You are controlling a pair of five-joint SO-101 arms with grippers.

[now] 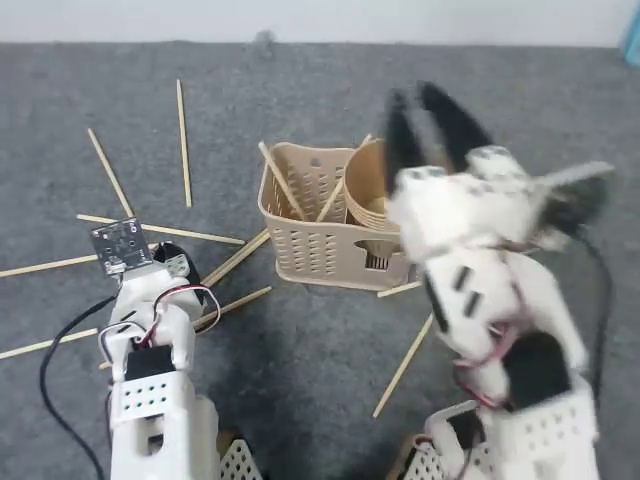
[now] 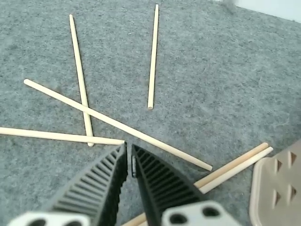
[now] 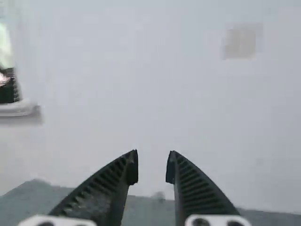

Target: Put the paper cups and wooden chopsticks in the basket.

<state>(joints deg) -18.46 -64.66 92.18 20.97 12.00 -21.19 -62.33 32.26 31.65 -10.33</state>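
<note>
Got left gripper (image 2: 128, 151) pinched closed and empty, with pale wooden chopsticks (image 2: 113, 123) scattered on grey carpet (image 2: 211, 70) just past its tips. Seeing beige perforated plastic basket (image 1: 320, 250) off to its right, holding brown paper cup (image 1: 365, 185) plus two more sticks. Have right gripper (image 3: 151, 165) raised clear of the carpet, jaws parted, gripping nothing, basket lower down beside it.

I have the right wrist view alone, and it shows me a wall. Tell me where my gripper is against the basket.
Observer: The right gripper is raised and open, next to the end of the basket that holds cups.
Operator: Report what is in the basket.
Observer: The paper cups are at that end, and two chopsticks lean inside beside them. Many more chopsticks lie loose on the carpet around the basket.
</note>
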